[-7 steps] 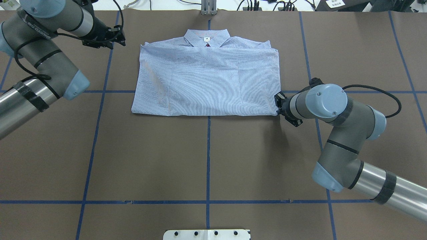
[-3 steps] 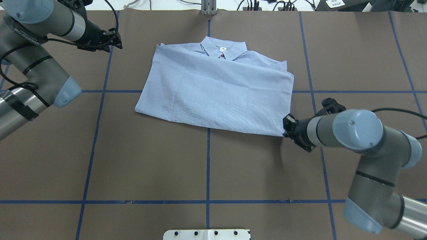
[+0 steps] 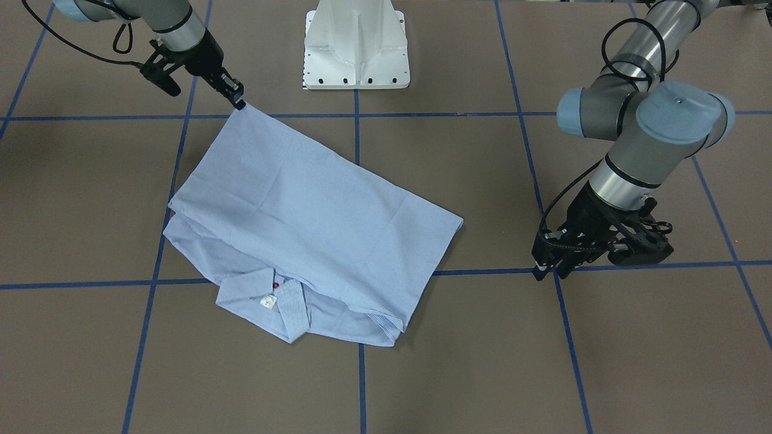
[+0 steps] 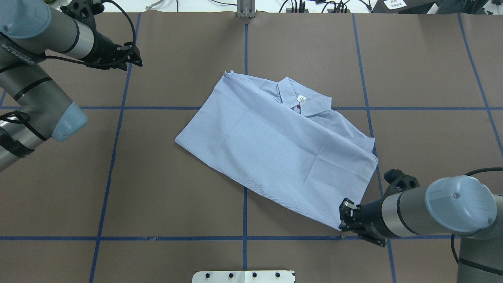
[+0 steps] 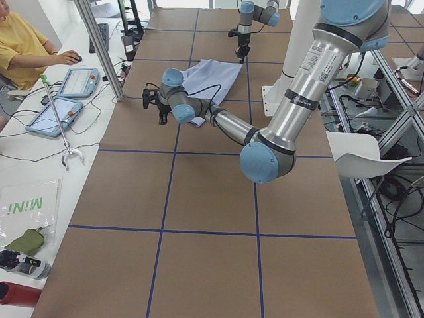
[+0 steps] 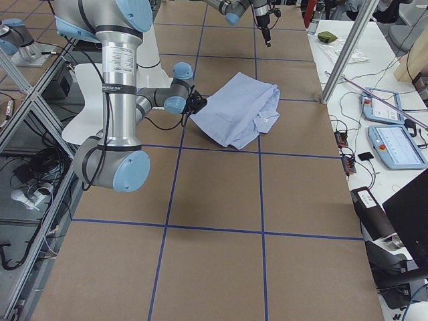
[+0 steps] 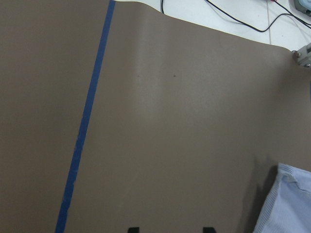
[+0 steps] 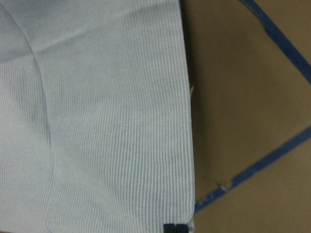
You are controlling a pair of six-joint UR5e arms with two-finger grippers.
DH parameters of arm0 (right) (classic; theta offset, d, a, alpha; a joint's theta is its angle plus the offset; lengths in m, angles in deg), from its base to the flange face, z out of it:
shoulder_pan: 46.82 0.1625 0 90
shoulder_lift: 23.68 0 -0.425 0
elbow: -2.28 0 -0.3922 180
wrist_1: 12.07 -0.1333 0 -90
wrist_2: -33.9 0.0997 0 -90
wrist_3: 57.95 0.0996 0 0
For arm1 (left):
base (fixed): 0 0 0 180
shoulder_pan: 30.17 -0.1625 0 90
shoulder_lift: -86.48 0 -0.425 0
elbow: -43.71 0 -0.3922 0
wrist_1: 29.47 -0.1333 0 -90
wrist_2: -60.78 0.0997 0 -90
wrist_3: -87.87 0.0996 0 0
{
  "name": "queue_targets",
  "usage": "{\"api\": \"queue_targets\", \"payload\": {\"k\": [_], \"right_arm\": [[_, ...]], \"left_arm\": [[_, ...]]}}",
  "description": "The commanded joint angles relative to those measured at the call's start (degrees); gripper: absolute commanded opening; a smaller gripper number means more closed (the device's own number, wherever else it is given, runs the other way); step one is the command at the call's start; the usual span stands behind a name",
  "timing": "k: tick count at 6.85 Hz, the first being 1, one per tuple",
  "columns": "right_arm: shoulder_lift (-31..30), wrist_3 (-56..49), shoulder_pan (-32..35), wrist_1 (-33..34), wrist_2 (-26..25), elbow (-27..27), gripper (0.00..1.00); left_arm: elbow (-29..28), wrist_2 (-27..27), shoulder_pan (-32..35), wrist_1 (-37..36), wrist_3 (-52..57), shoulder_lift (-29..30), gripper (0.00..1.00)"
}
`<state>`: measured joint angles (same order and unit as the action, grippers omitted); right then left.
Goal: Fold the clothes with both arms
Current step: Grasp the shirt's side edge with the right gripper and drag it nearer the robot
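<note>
At near right corner of shirt (image 4: pixel 275 153), right hand (image 4: pixel 345 219) is pinching cloth; shirt is lying skewed, centre-right on surface (image 4: pixel 157 196). Left hand (image 4: pixel 131 55), spread, is hovering far left, empty. Risk: dragging by one corner could be twisting folded layers apart, or cloth slipping from pinch.

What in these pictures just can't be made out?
- Sleeves of the shirt: under its top layer, overhead view.
- The right gripper: mostly cut off by the bottom edge, right wrist view.
- The person: cut off by the frame's corner, exterior left view.
- The neck label print: too small, every view.
</note>
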<state>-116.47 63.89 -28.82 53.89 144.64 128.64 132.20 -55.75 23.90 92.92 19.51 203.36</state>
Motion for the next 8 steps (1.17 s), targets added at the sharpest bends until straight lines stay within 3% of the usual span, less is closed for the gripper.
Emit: {"api": "queue_targets", "payload": {"k": [1, 2, 3, 4, 6, 8], "right_arm": [[-1.1, 0.1, -3.7, -0.1, 10.7, 2.0, 0.0], [-1.1, 0.1, -4.6, -0.1, 11.0, 2.7, 0.0], [-1.5, 0.1, -5.8, -0.2, 12.2, 2.9, 0.1], [-1.3, 0.1, -6.4, -0.2, 12.2, 2.8, 0.99], [-0.6, -0.1, 3.3, -0.2, 12.1, 1.8, 1.0], [4.9, -3.1, 15.8, -0.2, 12.1, -2.1, 1.0]], "left_arm": [[2.8, -1.7, -3.0, -0.5, -3.7, -0.7, 0.54], [3.5, -1.7, -5.3, -0.7, -6.2, -0.7, 0.54], [4.9, -1.7, -6.7, -0.7, -8.7, -0.7, 0.55], [7.0, -2.3, -8.1, -1.7, -11.2, -0.7, 0.55], [8.6, -2.7, -12.1, -2.6, -17.1, -0.8, 0.57], [8.5, -1.2, -17.1, -2.6, -21.7, -0.9, 0.57]]}}
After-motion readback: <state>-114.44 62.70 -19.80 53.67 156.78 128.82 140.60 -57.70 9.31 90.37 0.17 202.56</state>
